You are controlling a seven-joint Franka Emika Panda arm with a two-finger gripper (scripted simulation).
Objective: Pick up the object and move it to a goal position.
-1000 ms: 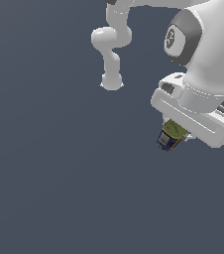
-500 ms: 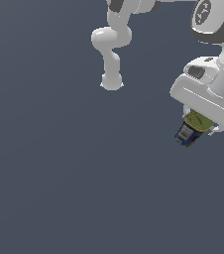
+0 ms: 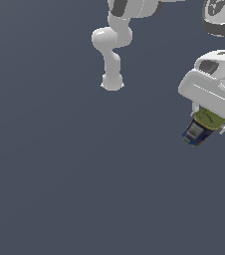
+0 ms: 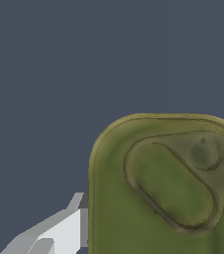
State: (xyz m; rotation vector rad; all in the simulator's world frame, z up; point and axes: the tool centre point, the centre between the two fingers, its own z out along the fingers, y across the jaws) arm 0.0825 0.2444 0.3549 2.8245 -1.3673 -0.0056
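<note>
I have the white claw [image 3: 207, 125] clamped on the small olive-green can with the dark blue end [image 3: 200, 127], hanging at three o'clock, clear of the grey worktop [image 3: 74, 179] for carrying goalward.

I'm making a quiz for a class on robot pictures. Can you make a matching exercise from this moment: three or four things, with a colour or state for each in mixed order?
Things:
1. can
2. tool
3. arm base
4. can's lower end

Colours or states:
A. dark blue with a grey mark
B. shut on the can
C. white, standing on the grey floor
D. olive-green body, held off the floor

Pairs: 1-D, 2-B, 3-C, 4-A
</note>
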